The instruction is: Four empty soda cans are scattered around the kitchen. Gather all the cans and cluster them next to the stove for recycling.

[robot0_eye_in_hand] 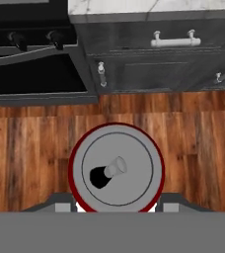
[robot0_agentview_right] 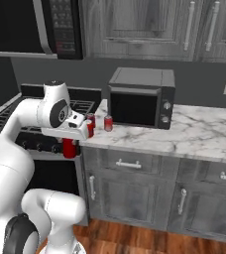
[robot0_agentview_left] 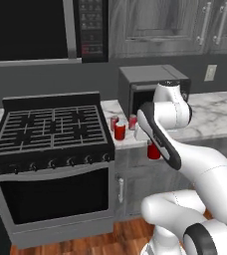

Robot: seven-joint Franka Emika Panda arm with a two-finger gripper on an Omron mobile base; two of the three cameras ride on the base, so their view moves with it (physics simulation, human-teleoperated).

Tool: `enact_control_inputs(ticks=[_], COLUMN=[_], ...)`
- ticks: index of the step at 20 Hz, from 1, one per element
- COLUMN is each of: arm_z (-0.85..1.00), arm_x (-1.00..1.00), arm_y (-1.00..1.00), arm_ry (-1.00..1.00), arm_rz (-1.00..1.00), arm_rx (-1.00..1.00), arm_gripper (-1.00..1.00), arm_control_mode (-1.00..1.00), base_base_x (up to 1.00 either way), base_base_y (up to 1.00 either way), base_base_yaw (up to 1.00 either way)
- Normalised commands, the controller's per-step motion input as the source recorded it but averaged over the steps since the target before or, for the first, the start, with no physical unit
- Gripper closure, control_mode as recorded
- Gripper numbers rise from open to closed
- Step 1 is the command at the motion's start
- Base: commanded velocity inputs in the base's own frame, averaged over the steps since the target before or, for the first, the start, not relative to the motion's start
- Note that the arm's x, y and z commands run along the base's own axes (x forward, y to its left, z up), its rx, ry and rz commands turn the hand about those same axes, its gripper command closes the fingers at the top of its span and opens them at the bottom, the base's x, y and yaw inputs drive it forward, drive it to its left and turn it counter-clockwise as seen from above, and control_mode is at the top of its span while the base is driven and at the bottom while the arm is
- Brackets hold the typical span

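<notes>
We start at the left with the stove [robot0_agentview_left: 51,132], its grates bare, and move right to the strip of counter [robot0_agentview_left: 128,142] beside it, where three cans already stand close together: one at the front [robot0_agentview_left: 120,130], one behind it at ten o'clock [robot0_agentview_left: 114,122], one at two o'clock from it [robot0_agentview_left: 132,121]. Further right, the gripper [robot0_agentview_left: 153,144] is clenched on a fourth can [robot0_agentview_left: 154,151], which hangs in the air in front of the counter edge, higher than the top and over the wood floor [robot0_eye_in_hand: 183,148]; in the hand view the can's silver top sits between the fingertips [robot0_eye_in_hand: 62,206]. So we count four cans in all, three placed and one carried, and we judge this to be the last delivery. The next move, as we see it, calls for keeping the can above counter height, carrying it toward eleven o'clock over the edge, and setting it upright in a free spot near the trio without knocking any over. Behind them sits one countertop oven [robot0_agentview_left: 150,87].
</notes>
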Motion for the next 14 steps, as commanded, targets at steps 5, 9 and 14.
enact_control_inputs(ticks=[5,9,14], arm_z=[0.00,0.00,0.00], arm_x=[0.00,0.00,0.00], arm_y=[0.00,0.00,0.00], arm_ry=[0.00,0.00,0.00], arm_rz=[0.00,0.00,0.00], arm_rx=[0.00,0.00,0.00], arm_gripper=[1.00,1.00,1.00], arm_control_mode=[1.00,1.00,1.00], base_base_x=[0.35,0.37,0.38], base_base_y=[-0.32,-0.32,-0.33], base_base_yaw=[0.10,0.09,0.09])
